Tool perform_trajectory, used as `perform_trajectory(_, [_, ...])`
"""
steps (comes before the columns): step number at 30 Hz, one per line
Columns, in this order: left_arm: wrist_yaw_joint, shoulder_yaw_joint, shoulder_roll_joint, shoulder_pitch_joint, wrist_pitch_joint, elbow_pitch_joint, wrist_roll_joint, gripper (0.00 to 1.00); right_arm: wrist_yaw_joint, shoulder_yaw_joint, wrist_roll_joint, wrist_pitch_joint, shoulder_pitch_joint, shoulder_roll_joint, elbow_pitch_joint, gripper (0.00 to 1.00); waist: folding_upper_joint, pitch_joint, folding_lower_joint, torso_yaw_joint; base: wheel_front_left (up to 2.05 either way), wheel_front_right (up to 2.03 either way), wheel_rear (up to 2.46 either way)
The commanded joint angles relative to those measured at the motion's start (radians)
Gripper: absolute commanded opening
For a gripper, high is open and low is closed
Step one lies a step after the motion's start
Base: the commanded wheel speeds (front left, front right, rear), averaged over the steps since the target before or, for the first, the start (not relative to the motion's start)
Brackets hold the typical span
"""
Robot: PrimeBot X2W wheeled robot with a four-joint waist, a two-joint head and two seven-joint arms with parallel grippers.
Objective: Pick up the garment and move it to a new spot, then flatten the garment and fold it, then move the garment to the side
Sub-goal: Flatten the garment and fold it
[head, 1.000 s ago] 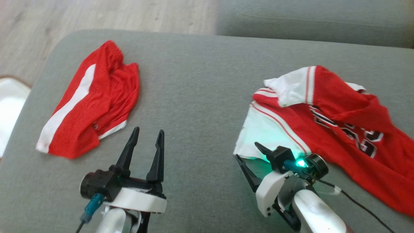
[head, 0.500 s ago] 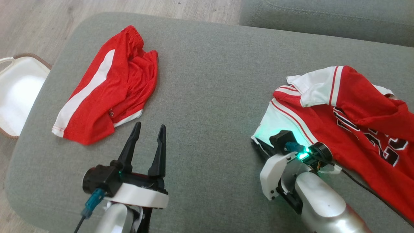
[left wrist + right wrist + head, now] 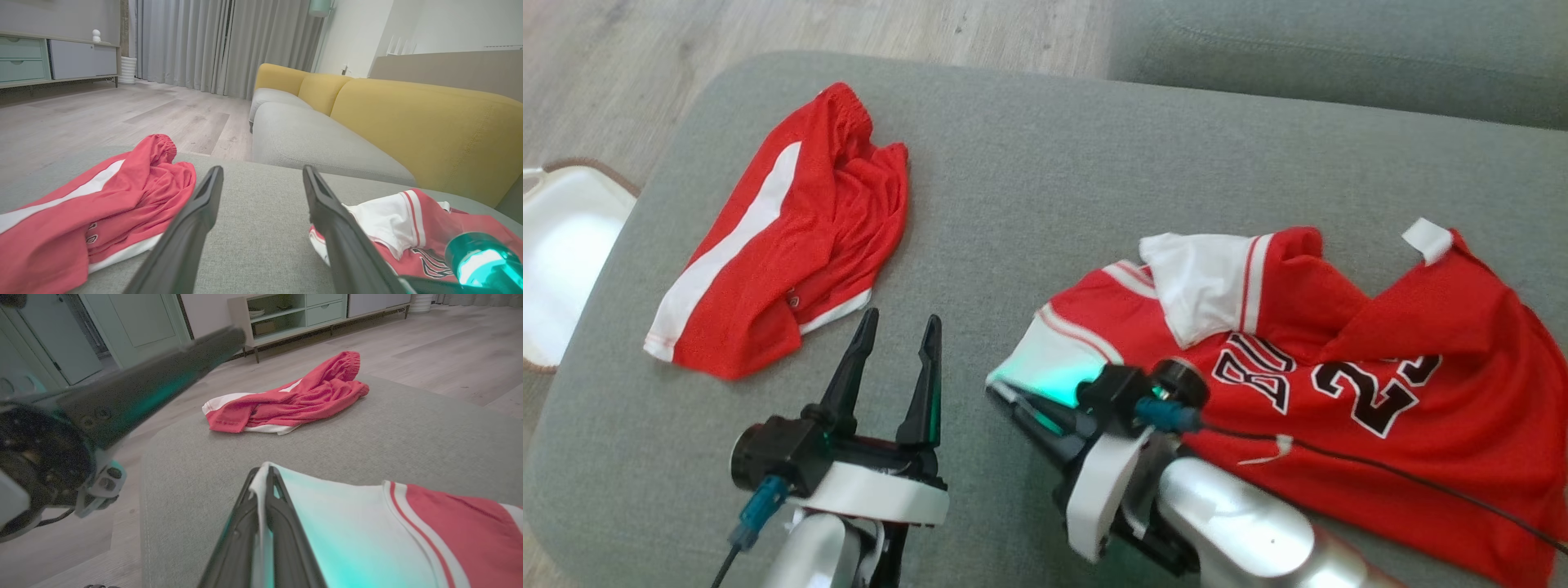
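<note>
Across the cushion (image 3: pixel 1045 204), the jersey (image 3: pixel 1339 392) stretches left to right.

We've got long tapered matte-black fingers (image 3: pixel 849 369) on our left gripper (image 3: pixel 900 320) and right gripper (image 3: pixel 996 390), white plastic wrist collars (image 3: pixel 874 500), shiny silver forearms (image 3: pixel 1241 531), teal plugs (image 3: pixel 758 506) and a thin black cable (image 3: pixel 1380 467).

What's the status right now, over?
Left hand open, empty, above grey fabric cushion. Right hand shut on white corner of crumpled red-and-white basketball jersey. Red shorts with white stripe lie apart, left; nothing blocking.
</note>
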Motion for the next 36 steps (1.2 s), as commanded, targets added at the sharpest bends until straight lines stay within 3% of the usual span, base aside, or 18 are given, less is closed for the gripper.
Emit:
perform_trajectory(1, [0.006, 0.039, 0.0, -0.037, -0.01, -0.027, 0.004, 1.0, -0.001, 0.048, 0.021, 0.001, -0.029, 0.019, -0.018, 0.89, 0.0, -0.01, 0.0, -0.008, 0.0, 0.0, 0.0])
perform_trajectory(2, [0.006, 0.04, 0.0, -0.034, -0.01, -0.026, 0.004, 1.0, -0.001, 0.064, 0.026, 0.003, -0.033, 0.019, -0.007, 1.0, 0.0, -0.013, 0.0, -0.011, 0.0, 0.0, 0.0])
perform_trajectory(8, [0.009, 0.054, 0.0, -0.022, -0.01, -0.032, 0.0, 1.0, -0.001, 0.071, 0.045, -0.022, -0.051, 0.019, 0.04, 1.0, 0.0, -0.022, 0.0, -0.046, 0.0, 0.0, 0.0])
perform_trajectory(15, [0.008, 0.071, 0.0, -0.02, -0.01, -0.047, 0.003, 1.0, -0.001, -0.031, 0.01, -0.067, -0.057, 0.011, 0.089, 1.0, 0.0, -0.04, 0.0, -0.11, 0.0, 0.0, 0.0])
perform_trajectory(24, [0.008, 0.072, 0.0, -0.007, -0.01, -0.075, 0.003, 1.0, -0.001, -0.347, -0.123, -0.123, 0.02, -0.035, 0.04, 1.0, 0.0, -0.064, 0.0, -0.181, 0.0, 0.0, 0.0])
perform_trajectory(30, [0.005, 0.065, 0.0, 0.007, -0.01, -0.089, 0.004, 1.0, -0.001, -0.594, -0.276, -0.132, 0.17, -0.018, -0.077, 1.0, 0.0, -0.072, 0.0, -0.205, 0.0, 0.0, 0.0])
perform_trajectory(36, [0.002, 0.051, 0.0, 0.023, -0.01, -0.094, 0.006, 1.0, -0.001, -0.696, -0.363, -0.133, 0.306, 0.01, -0.189, 1.0, 0.0, -0.074, 0.0, -0.214, 0.0, 0.0, 0.0])
